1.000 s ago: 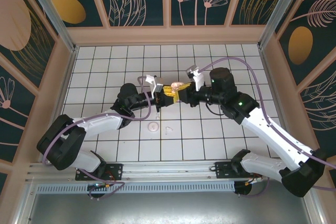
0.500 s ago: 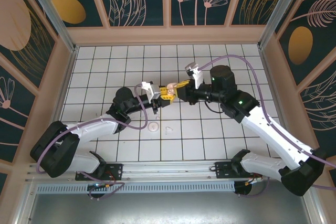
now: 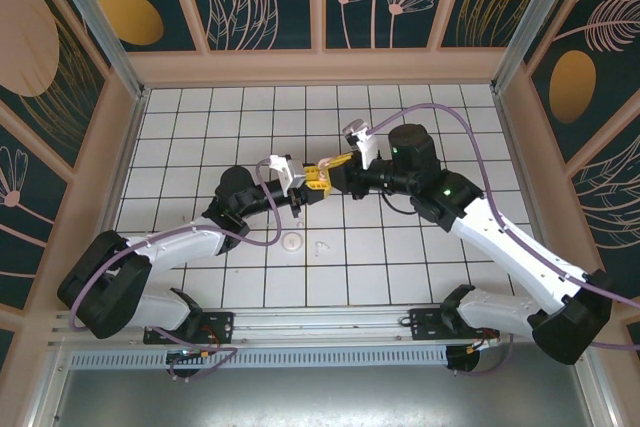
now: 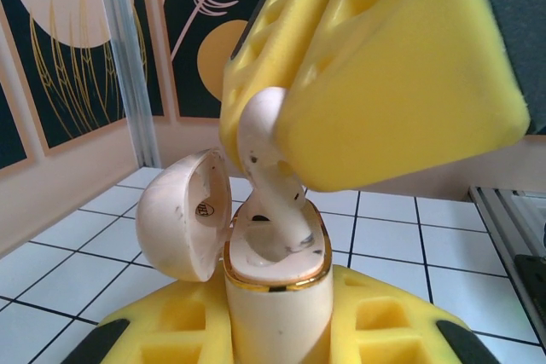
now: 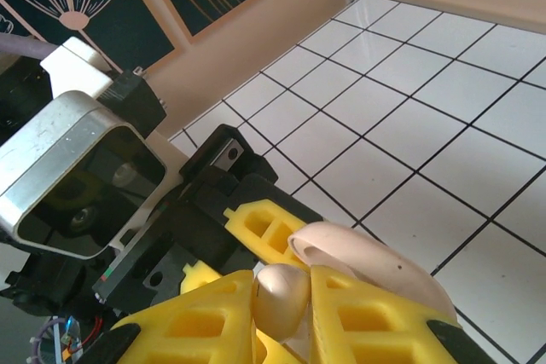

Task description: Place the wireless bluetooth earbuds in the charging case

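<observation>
My left gripper (image 4: 277, 334) is shut on the charging case (image 4: 277, 300), a pale pink-beige case with a gold rim, held upright with its lid (image 4: 182, 215) swung open to the left. My right gripper (image 5: 281, 326) is shut on one of the wireless bluetooth earbuds (image 5: 281, 296). In the left wrist view that earbud (image 4: 271, 172) hangs from the right gripper's yellow fingers (image 4: 392, 83), with its stem reaching down into the case's opening. In the top view the left gripper (image 3: 316, 183) and right gripper (image 3: 336, 165) meet tip to tip above the middle of the tiled floor.
A flat white round disc (image 3: 292, 241) lies on the tiles in front of the grippers, with a tiny pale piece (image 3: 320, 246) just right of it. Patterned walls enclose the floor on three sides. The left wrist camera housing (image 5: 77, 176) sits close to the right gripper.
The left arm has drawn back to the left, and the right gripper has followed up and to the left, staying over the case. Both grippers remain shut.
</observation>
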